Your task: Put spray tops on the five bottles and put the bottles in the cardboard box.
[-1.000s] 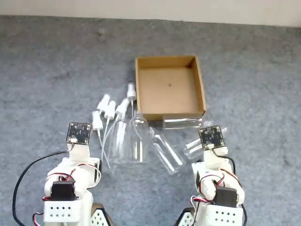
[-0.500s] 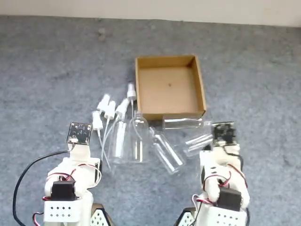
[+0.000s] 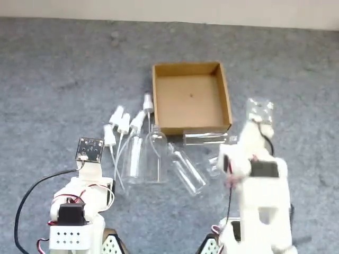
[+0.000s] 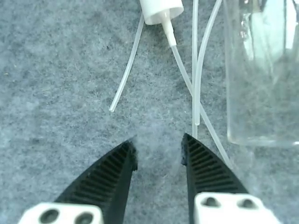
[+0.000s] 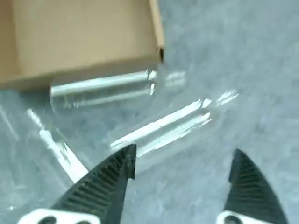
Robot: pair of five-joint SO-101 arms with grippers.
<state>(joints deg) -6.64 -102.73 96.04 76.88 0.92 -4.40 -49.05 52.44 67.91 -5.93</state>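
1. Grey bench (image 3: 63, 69) carried everything. The cardboard box (image 3: 190, 98) sat far centre, empty. Five clear bottles (image 3: 155, 153) lay on their sides just near of it, uncapped. The spray tops (image 3: 123, 124) lay loose to their left.
2. Over the right end of the group, the right claw (image 5: 184, 154) was spread wide and empty above the slanted bottle (image 5: 173, 123). A second bottle (image 5: 105, 88) lay along the box's near wall.
3. Low over the bench, the left claw (image 4: 158, 142) was parted and empty, with crossed dip tubes (image 4: 194, 70) ahead of it.
4. Risk: the bottles were round, smooth and on their sides. An off-centre pinch would likely squirt one out or roll it into its neighbours.
5. Risk: the dip tubes overlapped, so lifting one top could drag another along.
6. Change: within the last second the right arm rose and swung far and right, from low beside the bottles to above them. Left arm, bottles, tops and box had not moved.
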